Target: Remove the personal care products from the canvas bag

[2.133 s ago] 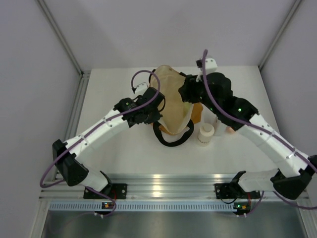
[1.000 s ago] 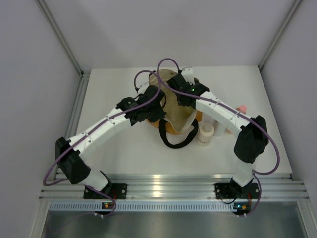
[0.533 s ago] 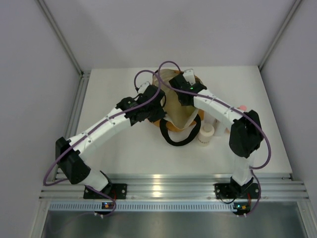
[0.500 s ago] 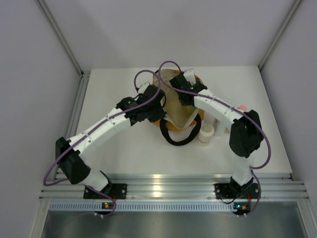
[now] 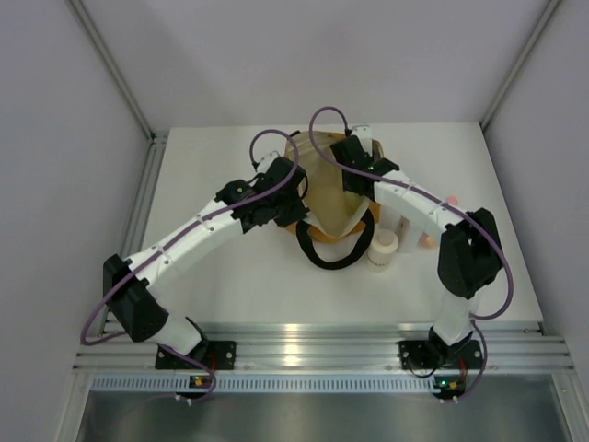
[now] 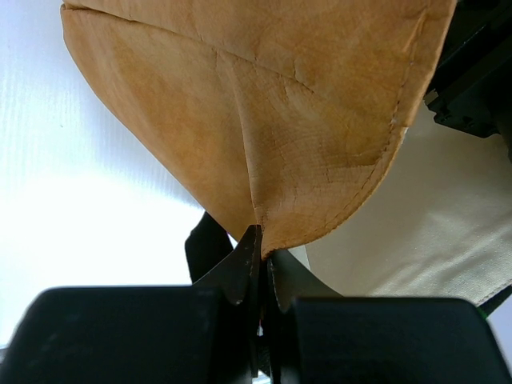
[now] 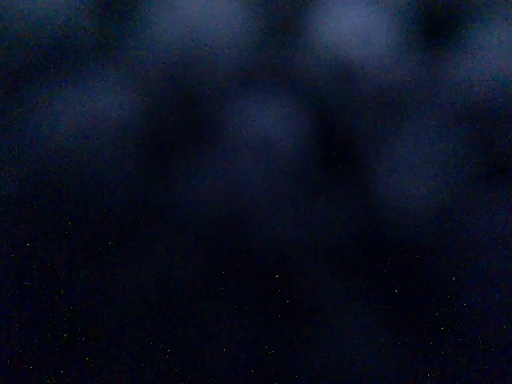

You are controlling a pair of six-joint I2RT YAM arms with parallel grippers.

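The left gripper (image 6: 258, 258) stays pinched on the canvas bag (image 6: 264, 128) at its orange edge, holding it up. Deep in the bag's mouth, the right gripper (image 5: 348, 157) has just closed. Its camera sees only dark, so what it holds I cannot tell. Just right of the bag, a cream-white jar (image 5: 383, 245) already stands outside.
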